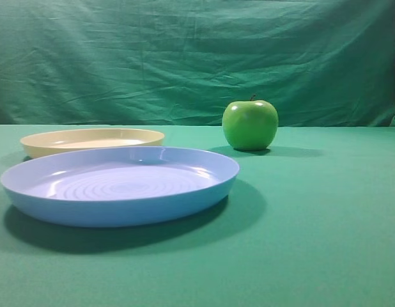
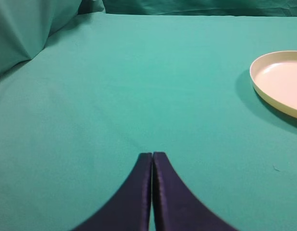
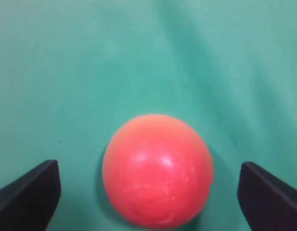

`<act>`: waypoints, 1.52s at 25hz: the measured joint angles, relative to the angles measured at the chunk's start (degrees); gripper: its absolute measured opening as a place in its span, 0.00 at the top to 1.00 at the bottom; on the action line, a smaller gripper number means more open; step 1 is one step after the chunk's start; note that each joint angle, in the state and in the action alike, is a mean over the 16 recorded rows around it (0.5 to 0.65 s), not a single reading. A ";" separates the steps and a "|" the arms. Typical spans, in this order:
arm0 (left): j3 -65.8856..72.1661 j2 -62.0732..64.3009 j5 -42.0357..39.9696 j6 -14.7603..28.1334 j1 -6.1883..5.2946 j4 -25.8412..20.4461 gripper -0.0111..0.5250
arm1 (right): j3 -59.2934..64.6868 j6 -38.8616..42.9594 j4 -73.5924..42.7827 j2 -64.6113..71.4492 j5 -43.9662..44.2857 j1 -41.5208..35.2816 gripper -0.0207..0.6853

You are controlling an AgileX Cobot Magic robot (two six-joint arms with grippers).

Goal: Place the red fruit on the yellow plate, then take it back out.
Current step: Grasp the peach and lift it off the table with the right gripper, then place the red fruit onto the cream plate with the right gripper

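The red fruit (image 3: 158,171) rests on the green cloth, seen from above in the right wrist view. My right gripper (image 3: 149,178) is open, its dark fingers (image 3: 29,192) standing wide on either side of the fruit with cloth showing in both gaps. The yellow plate (image 1: 92,140) sits at the back left in the exterior high view and shows at the right edge of the left wrist view as the yellow plate (image 2: 281,82); nothing lies on the part that shows. My left gripper (image 2: 152,155) is shut over bare cloth, left of the plate. Neither gripper nor the fruit appears in the exterior high view.
A large light blue plate (image 1: 121,185) with a ringed centre stands in front of the yellow one. A shiny green apple (image 1: 250,125) sits at the back, right of centre. A green cloth backdrop (image 1: 197,57) hangs behind the table.
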 joint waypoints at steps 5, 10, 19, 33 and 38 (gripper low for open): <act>0.00 0.00 0.00 0.00 0.00 0.00 0.98 | -0.10 0.00 0.00 3.80 -2.20 0.01 0.05; 0.00 0.00 0.00 0.00 0.00 0.00 0.98 | -0.18 0.00 0.00 5.85 -3.00 0.01 0.22; 0.00 0.00 0.00 0.00 0.00 0.00 0.98 | -5.80 -0.66 0.14 6.29 0.56 0.10 0.58; 0.00 0.00 0.00 0.00 0.00 0.00 0.98 | -34.16 -9.29 4.19 5.75 1.52 10.01 0.69; 0.00 0.00 0.00 0.00 0.00 0.00 0.98 | -41.82 -11.57 5.10 9.85 -1.99 16.87 0.69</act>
